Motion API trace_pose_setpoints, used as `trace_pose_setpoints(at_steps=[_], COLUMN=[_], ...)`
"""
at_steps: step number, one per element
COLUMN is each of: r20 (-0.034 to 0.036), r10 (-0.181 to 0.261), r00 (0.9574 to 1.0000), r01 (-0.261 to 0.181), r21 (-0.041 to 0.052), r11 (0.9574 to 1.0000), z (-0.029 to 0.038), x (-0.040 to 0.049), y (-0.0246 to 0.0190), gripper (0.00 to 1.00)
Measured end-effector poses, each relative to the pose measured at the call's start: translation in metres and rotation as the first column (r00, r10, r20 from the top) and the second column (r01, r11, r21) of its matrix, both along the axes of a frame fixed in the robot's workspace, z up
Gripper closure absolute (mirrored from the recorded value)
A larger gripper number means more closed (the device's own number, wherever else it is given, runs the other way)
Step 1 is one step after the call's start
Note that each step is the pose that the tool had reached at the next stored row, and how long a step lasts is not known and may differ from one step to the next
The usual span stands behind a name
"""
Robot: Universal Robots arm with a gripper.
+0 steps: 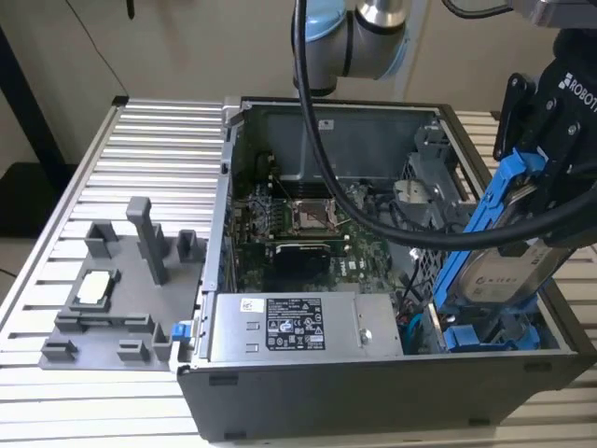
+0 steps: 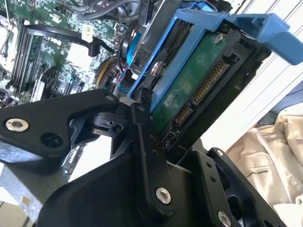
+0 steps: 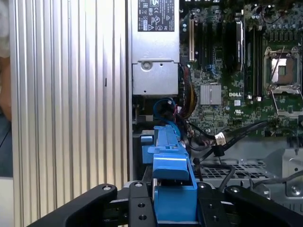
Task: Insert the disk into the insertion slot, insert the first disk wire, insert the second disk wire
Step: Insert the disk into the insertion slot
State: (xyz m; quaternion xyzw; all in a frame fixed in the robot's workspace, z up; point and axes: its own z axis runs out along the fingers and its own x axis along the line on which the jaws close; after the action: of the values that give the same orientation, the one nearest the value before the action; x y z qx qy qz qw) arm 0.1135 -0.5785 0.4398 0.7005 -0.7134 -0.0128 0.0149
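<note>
The disk, in its bright blue carrier frame, hung tilted over the corner of the open computer case nearest the camera on the exterior view's right. Its lower end was down by the insertion slot, not seated flat; whether it touched the bay could not be told. The hand was closed on the carrier, a black finger on either side of the blue frame. In the second wrist view the disk's green circuit board and its row of connector pins faced the camera.

Just beside the slot a bundle of blue and black wires lay between the bay's perforated wall and the silver power-supply box. A thick black cable from the arm draped across the green motherboard towards the disk. In the first wrist view, thinner black leads with a white tag crossed the board near the carrier's tip.

Well apart, on the exterior view's left, a grey fixture stood on the slatted surface.

The disk carried a white label with dark print, and the power-supply box a black-and-white one.
</note>
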Motion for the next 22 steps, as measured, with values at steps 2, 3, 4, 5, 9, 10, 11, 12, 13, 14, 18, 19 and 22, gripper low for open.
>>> trace_pose_setpoints(at_steps=[2,3,4,5,9,10,11,12,13,14,18,19,22], r20=[0.0000,0.0000,0.0000,0.0000,0.0000,0.0000,0.0000,0.0000,0.0000,0.0000,0.0000,0.0000,0.0000], r10=[0.000,0.000,0.000,0.000,0.000,0.000,0.001,0.001,0.002,0.002,0.003,0.003,0.005], r00=[1.0000,1.0000,1.0000,1.0000,1.0000,1.0000,1.0000,1.0000,1.0000,1.0000,1.0000,1.0000,1.0000], r01=[0.000,0.000,0.000,0.000,0.000,0.000,-0.001,-0.001,-0.002,-0.002,-0.003,-0.003,-0.005], r21=[0.0000,0.0000,0.0002,0.0001,0.0000,0.0000,0.0000,-0.0001,-0.0001,0.0000,0.0000,0.0000,-0.0001], r11=[1.0000,1.0000,1.0000,1.0000,1.0000,1.0000,1.0000,1.0000,1.0000,1.0000,1.0000,1.0000,1.0000], z=[-0.0022,-0.0034,-0.0048,-0.0060,-0.0117,-0.0127,-0.0133,-0.0137,-0.0142,-0.0148,-0.0181,-0.0192,-0.0219], x=[0.0000,0.0000,0.0000,0.0001,0.0021,0.0031,0.0039,0.0045,0.0052,0.0059,0.0112,0.0132,0.0162], y=[0.0000,0.0000,0.0000,0.0000,0.0000,0.0000,0.0001,0.0003,0.0007,0.0012,0.0021,0.0023,0.0030], gripper=[0.67,0.67,0.67,0.67,0.67,0.67,0.67,0.67,0.67,0.67,0.67,0.67,0.67])
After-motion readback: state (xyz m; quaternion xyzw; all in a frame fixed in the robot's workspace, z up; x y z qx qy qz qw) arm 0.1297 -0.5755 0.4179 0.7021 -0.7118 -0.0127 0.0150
